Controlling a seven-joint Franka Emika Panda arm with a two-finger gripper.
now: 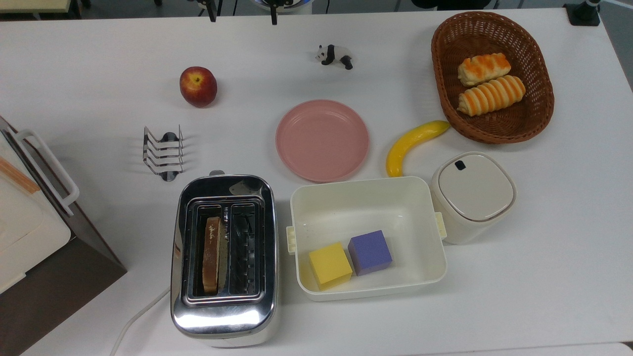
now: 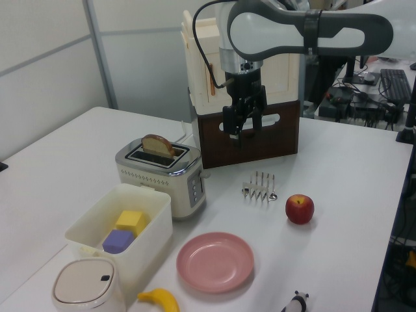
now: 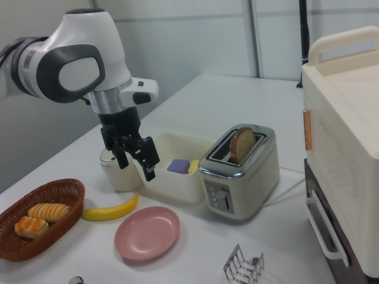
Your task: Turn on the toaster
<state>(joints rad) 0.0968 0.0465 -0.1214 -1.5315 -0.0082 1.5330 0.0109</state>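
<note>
Top view
Toaster (image 1: 223,259): chrome, two slots, set on the white tabletop (image 1: 99,74) near the lower edge; a bread slice (image 1: 211,254) is seated in the slot toward the top view's left.
Toast rack (image 1: 162,152): wire, placed just above the toaster.
Bin (image 1: 367,237): cream, just beside the toaster on the top view's right; a yellow cube (image 1: 330,264) and a purple cube (image 1: 370,252) are held inside, touching.
Plate (image 1: 322,140): pink, bare.
Other items: apple (image 1: 198,86), banana (image 1: 414,144), panda figure (image 1: 335,55), wicker basket (image 1: 539,79) with two bread rolls.

Left view
Tool (image 2: 240,130): hung from the arm, raised well above the tabletop, over the area between toaster (image 2: 166,177) and toast rack (image 2: 260,187); fingers are wide apart, nothing held.
Toaster lever: small, seen on the end face toward the left view's right.

Right view
Tool (image 3: 136,160): pointed down, apart from the toaster (image 3: 240,171), in front of the bin (image 3: 174,168); a wide gap is shown between the fingers.
Bread slice (image 3: 242,144): seen standing up out of the slot.
</note>
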